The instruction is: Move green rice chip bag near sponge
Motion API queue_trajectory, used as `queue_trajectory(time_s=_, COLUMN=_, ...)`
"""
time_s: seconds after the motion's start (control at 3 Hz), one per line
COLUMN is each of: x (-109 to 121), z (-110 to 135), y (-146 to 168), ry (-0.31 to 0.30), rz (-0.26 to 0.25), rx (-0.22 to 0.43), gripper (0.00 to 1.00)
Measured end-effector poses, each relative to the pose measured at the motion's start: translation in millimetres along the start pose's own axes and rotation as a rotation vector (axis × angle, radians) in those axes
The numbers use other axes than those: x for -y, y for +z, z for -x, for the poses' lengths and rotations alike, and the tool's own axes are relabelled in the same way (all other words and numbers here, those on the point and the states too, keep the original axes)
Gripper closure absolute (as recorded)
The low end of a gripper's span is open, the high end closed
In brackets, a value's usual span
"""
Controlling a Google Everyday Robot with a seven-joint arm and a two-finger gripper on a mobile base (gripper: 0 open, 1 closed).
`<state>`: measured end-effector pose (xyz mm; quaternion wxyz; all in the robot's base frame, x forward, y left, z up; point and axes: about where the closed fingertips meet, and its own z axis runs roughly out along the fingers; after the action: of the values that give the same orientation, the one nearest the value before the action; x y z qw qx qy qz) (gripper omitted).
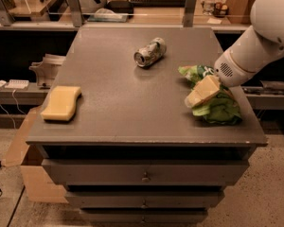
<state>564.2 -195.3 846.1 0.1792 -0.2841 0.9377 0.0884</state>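
The green rice chip bag [217, 105] lies crumpled at the right edge of the grey table [123, 103]. My gripper [202, 91], pale yellow, reaches in from the right on the white arm [255, 41] and sits on top of the bag's left half, covering part of it. The sponge [61, 103], pale yellow and thick, lies flat near the table's front left corner, far from the bag and the gripper.
A crushed silver can [149, 52] lies on its side at the table's back middle. Drawers [142, 176] run below the front edge. A cardboard box [23, 160] stands on the floor at the left. Shelves with clutter [109, 8] stand behind the table.
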Motion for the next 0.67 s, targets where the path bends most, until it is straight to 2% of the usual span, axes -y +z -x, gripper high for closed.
queue_trajectory(time_s=0.67, x=-2.9, z=0.2, y=5.0, ry=-0.015, rz=0.013, rx=-0.019, gripper=0.64)
